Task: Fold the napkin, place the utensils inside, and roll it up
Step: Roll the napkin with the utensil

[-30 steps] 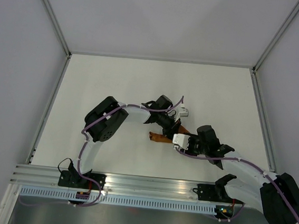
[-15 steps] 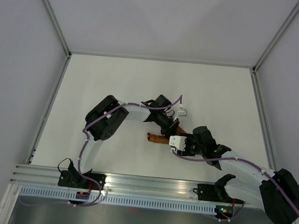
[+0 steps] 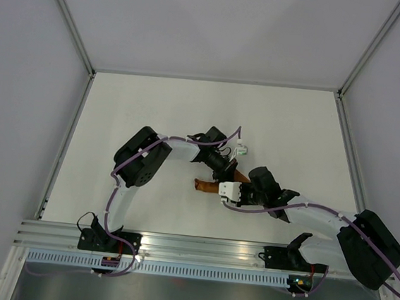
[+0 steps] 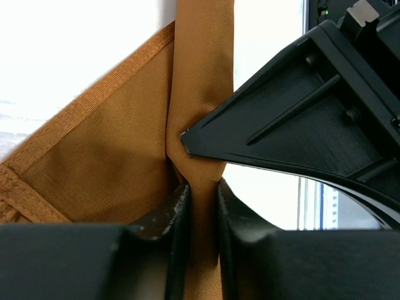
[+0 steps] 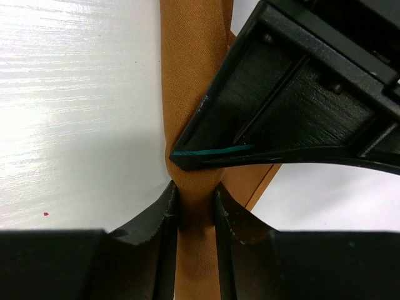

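Note:
The rust-orange napkin (image 3: 205, 186) lies mid-table as a narrow roll with a loose flap (image 4: 106, 156) spreading off one side. My left gripper (image 4: 203, 190) is shut on the roll (image 4: 203, 94), its pads pressing both sides. Facing it, my right gripper (image 5: 196, 194) is shut on the same roll (image 5: 190, 75); each wrist view shows the other gripper's black finger (image 4: 300, 106) (image 5: 294, 119) touching the cloth just ahead. In the top view both grippers (image 3: 226, 174) (image 3: 233, 190) meet over the roll's right end. The utensils are hidden.
The white table (image 3: 153, 117) has raised walls on three sides. The arm bases and a slotted metal rail (image 3: 197, 249) run along the near edge. Purple cables (image 3: 186, 142) trail along both arms.
My right arm has swung left to the roll and its jaws have closed from half open onto the cloth. The roll's free end has shifted slightly left. The left gripper keeps its grip.

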You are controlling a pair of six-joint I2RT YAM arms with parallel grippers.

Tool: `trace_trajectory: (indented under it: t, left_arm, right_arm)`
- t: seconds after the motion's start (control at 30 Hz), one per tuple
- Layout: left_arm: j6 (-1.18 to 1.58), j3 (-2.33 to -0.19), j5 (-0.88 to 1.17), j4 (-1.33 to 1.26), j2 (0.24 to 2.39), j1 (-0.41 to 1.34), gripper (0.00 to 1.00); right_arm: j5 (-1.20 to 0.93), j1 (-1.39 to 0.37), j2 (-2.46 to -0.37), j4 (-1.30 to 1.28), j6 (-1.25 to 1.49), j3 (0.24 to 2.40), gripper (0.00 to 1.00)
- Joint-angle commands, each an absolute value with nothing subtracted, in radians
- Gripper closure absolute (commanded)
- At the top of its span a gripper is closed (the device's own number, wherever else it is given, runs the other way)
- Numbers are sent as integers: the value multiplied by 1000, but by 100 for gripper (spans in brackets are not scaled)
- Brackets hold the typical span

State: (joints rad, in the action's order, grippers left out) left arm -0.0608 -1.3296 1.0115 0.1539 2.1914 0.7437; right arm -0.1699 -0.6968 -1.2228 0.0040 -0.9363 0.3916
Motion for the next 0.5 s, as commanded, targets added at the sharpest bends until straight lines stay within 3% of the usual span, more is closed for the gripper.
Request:
trace_trajectory:
  t: [0.0, 0.23, 0.47]
  left_arm:
    - [-48, -1262, 854, 291, 2257, 736, 71]
    - [-9, -1223, 894, 204, 2160, 687, 57]
    - [107, -1129, 720, 71, 2033, 638, 56]
  right_arm:
    - [-126, -695, -1258, -63, -930, 388, 80]
    - [-164, -690, -1278, -167, -923, 434, 90]
    - [-242, -658, -1339, -278, -936, 505, 92]
